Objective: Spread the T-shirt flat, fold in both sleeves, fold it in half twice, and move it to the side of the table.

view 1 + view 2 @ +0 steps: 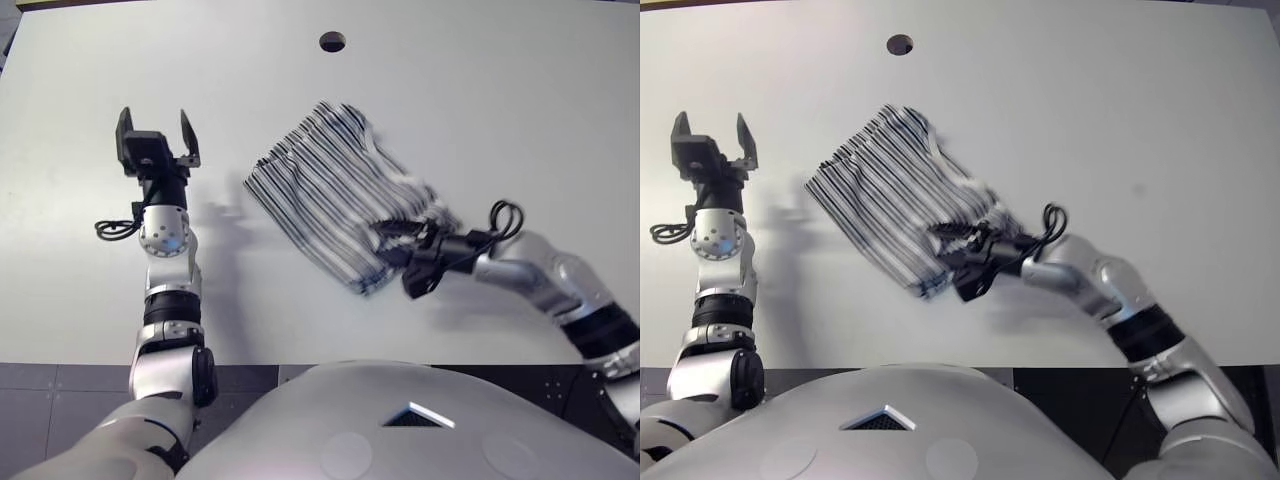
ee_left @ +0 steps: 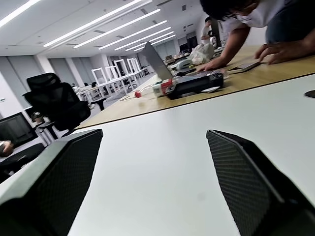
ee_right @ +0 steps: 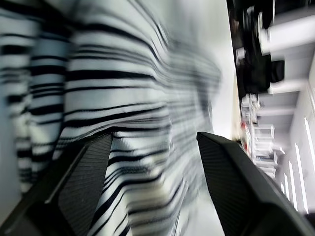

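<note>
Striped T-shirt (image 1: 335,195): folded.
Left gripper (image 1: 155,115): left of T-shirt, spread wide, empty.
Right gripper (image 3: 152,135): wrist view, fingers (image 3: 83,172) parted astride T-shirt.

Folded T-shirt (image 1: 890,190) on white table (image 1: 1120,110)

There is one T-shirt (image 1: 330,190) (folded, so it counts as a single piece) and one table (image 1: 500,100). The table has one hole (image 1: 332,42). There are two grippers, the left gripper (image 1: 155,115) and the right gripper (image 1: 390,245), each with two fingers (image 1: 186,130), so four in total.
</note>
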`<action>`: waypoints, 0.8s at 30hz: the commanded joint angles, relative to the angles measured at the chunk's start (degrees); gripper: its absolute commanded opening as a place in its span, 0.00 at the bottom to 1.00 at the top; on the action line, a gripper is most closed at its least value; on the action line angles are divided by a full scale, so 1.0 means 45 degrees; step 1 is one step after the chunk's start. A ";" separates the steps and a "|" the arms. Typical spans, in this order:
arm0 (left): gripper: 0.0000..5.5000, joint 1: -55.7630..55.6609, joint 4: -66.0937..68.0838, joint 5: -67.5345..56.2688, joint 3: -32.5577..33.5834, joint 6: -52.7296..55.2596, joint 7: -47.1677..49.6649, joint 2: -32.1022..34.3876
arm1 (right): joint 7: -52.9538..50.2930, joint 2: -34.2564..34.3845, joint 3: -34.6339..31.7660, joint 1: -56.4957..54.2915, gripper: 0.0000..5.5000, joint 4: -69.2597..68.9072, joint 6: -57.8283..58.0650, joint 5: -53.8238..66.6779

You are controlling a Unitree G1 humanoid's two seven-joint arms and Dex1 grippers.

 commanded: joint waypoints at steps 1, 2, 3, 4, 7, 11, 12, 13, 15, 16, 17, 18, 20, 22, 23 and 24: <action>0.71 0.0319 -0.0597 -0.0388 0.0587 0.0668 -0.0078 0.0222 | 0.0538 0.3245 0.2445 -0.0723 0.58 0.0864 0.0483 -0.1591; 0.71 0.0224 -0.0573 -0.0406 0.0622 0.0724 -0.0114 0.0215 | 0.0372 0.3911 0.2769 -0.1074 0.58 0.1332 0.0557 -0.1988; 0.71 0.0183 -0.0605 -0.0378 0.0639 0.0721 -0.0138 0.0203 | 0.0170 0.4621 0.2962 -0.1338 0.58 0.1656 0.0718 -0.2121; 0.71 0.0159 -0.0646 -0.0354 0.0655 0.0697 -0.0135 0.0173 | 0.0002 0.5156 0.3055 -0.1565 0.58 0.1835 0.0847 -0.2199; 0.71 0.0020 -0.0586 -0.0322 0.0598 0.0623 -0.0177 0.0086 | -0.0269 0.5749 0.2721 -0.1812 0.58 0.1514 0.1157 -0.1947; 0.71 -0.0056 -0.0760 -0.0380 0.0527 0.0435 -0.0414 0.0062 | 0.0504 0.4236 0.1346 -0.1262 0.58 -0.0959 0.1232 -0.0540; 0.71 -0.0051 -0.0843 -0.0466 0.0530 0.0405 -0.0517 0.0035 | 0.0928 0.3796 0.0982 -0.1145 0.58 -0.1752 0.1326 0.0256; 0.71 -0.0017 -0.0952 -0.0529 0.0534 0.0397 -0.0597 0.0000 | 0.1296 0.3445 0.0629 -0.1163 0.58 -0.2361 0.1464 0.1017; 0.71 0.0118 -0.1252 -0.0504 0.0488 0.0395 -0.0674 -0.0078 | 0.1586 0.3074 -0.0216 -0.1668 0.58 -0.2669 0.1683 0.1903; 0.71 0.0181 -0.1416 -0.0495 0.0451 0.0416 -0.0701 -0.0133 | 0.1487 0.3093 -0.0601 -0.2037 0.58 -0.2382 0.1803 0.2026; 0.71 0.0235 -0.1565 -0.0467 0.0410 0.0440 -0.0720 -0.0186 | 0.1048 0.3317 -0.0941 -0.2600 0.58 -0.1487 0.1951 0.1814; 0.71 0.0328 -0.1745 -0.0404 0.0304 0.0393 -0.0842 -0.0193 | 0.0346 0.3616 -0.1098 -0.3216 0.58 -0.0136 0.2047 0.1342; 0.71 0.0539 -0.1999 -0.0367 0.0156 0.0216 -0.1102 -0.0204 | -0.1344 0.4100 -0.0852 -0.4329 0.58 0.3229 0.1915 0.0133; 0.71 0.0653 -0.2083 -0.0377 0.0104 0.0109 -0.1208 -0.0219 | -0.2722 0.4446 -0.0462 -0.5009 0.58 0.5905 0.1724 -0.0698; 0.71 0.0679 -0.2112 -0.0370 0.0085 0.0096 -0.1209 -0.0231 | -0.3236 0.4538 -0.0271 -0.5235 0.58 0.6866 0.1612 -0.1052; 0.71 0.0674 -0.2138 -0.0367 0.0067 0.0074 -0.1218 -0.0243 | -0.3690 0.4656 -0.0071 -0.5379 0.58 0.7869 0.1471 -0.1288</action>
